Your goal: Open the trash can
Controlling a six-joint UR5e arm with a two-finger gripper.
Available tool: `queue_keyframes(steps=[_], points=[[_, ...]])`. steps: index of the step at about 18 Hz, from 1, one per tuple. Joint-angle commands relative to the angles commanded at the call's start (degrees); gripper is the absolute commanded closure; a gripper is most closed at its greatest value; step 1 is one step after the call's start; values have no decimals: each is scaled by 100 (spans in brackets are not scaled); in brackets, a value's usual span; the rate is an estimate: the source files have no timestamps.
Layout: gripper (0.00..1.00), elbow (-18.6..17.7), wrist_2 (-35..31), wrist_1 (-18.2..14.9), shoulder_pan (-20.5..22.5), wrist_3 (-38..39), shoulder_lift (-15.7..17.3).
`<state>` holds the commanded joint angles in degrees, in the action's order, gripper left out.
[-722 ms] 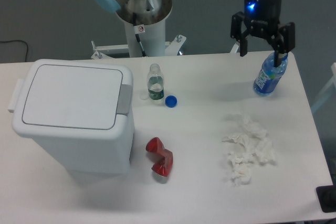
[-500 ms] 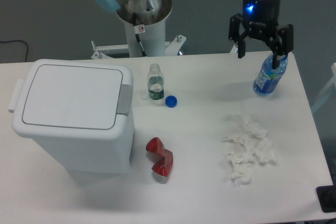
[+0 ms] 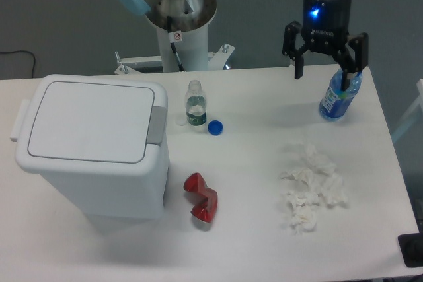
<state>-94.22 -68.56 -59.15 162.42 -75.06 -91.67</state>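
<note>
1. Upper right of frame: gripper [image 3: 322, 72] has shifted a little left versus 0.7 s ago; its left finger now sits further from the blue bottle [image 3: 339, 96].
2. Everything on the table looks unmoved since then. Trash can lid remains shut.
3. Gripper hangs at a tilt from the arm, fingers [image 3: 297, 64] pointing mostly down, spread wide and holding nothing. A blue light glows on the wrist body above them.
4. The right-hand finger overlaps the blue bottle's cap in this view; can't tell whether they touch.
5. Trash can [image 3: 92, 144] sits at the left of the frame on the table, lid flat, grey push tab [image 3: 156, 124] on its right edge. It is well apart from the gripper.
6. Just right of the tab: small clear bottle [image 3: 195, 104], upright and uncapped, with a blue cap [image 3: 215, 127] lying beside it.
7. Lower centre: red crumpled object [image 3: 201, 197]. Lower right: pile of white tissue [image 3: 310, 187].
8. Surface is a white table [image 3: 258, 242]. Robot base pedestal [image 3: 177, 26] stands behind it at top centre, grey floor beyond.
</note>
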Motion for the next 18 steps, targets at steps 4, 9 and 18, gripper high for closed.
queue_keyframes(steps=[4,9,18], points=[[0,193,44,0,-61,351,-88],[0,517,402,0,-175,1937,-193],[0,589,440,272,-518,3128,-264]])
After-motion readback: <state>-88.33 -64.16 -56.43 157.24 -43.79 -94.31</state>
